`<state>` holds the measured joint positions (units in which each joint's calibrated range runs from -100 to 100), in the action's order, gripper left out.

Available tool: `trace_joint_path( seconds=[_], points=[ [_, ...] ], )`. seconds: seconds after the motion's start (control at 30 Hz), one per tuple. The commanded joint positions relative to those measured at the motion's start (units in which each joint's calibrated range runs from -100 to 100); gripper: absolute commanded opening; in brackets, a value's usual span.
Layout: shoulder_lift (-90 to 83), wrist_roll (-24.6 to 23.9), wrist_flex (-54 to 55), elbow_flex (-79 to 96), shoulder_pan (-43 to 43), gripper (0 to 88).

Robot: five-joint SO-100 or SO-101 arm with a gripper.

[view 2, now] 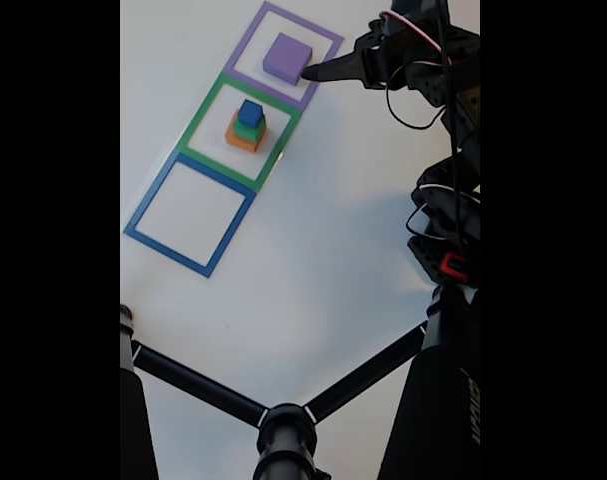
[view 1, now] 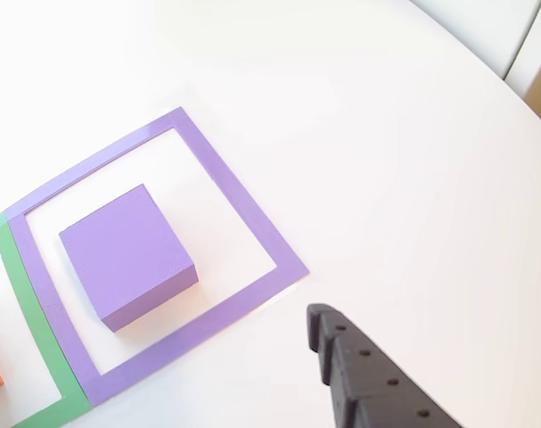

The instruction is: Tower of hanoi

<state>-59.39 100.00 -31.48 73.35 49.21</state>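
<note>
The purple block [view 1: 127, 257] lies flat inside the purple square outline [view 1: 252, 214], free of any touch. In the fixed view my gripper [view 2: 309, 73] points at the purple block [view 2: 287, 57] from its right, close beside it. One black finger [view 1: 359, 379] juts in from the bottom of the other view, with bare table on both sides of its tip, so the gripper looks open and holds nothing. The orange block [view 2: 244, 139], green block [view 2: 248, 127] and blue cube [view 2: 250, 111] are stacked in the green outline [view 2: 205, 117].
A blue square outline [view 2: 143, 212] lies below the green one with nothing inside. The arm and its cables [view 2: 443, 90] fill the right side. Black tripod legs [view 2: 283, 430] cross the bottom. The round table edge [view 1: 520, 94] runs at the upper right.
</note>
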Motion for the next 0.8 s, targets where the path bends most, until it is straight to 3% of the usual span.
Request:
trace_joint_path(
  seconds=[0.0, 0.33, 0.77],
  points=[
    [5.82, 0.00, 17.39, 5.10, -2.23, 51.9],
    [28.99, 0.00, 50.02, 9.56, -7.02, 52.3],
    [53.46, 0.00, 70.18, 2.01, -9.04, 52.1]
  ],
)
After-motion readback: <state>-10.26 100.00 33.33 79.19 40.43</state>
